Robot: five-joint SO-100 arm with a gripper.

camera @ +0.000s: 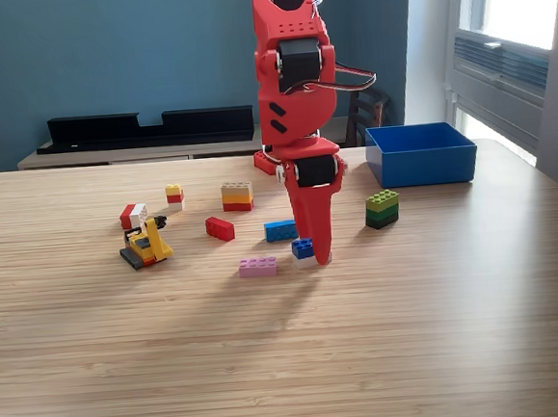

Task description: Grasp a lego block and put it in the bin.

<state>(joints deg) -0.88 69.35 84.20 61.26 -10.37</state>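
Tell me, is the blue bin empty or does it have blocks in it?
Cannot tell. The bin shows only its outer walls and rim; its floor is hidden from this low angle.

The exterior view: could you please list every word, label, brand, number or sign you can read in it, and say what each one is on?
No readable text appears anywhere in this view.
The red arm, its gripper and the blue bin show no lettering or labels.
The lego blocks, such as the pink one, carry nothing legible; any stud markings are too small to read.
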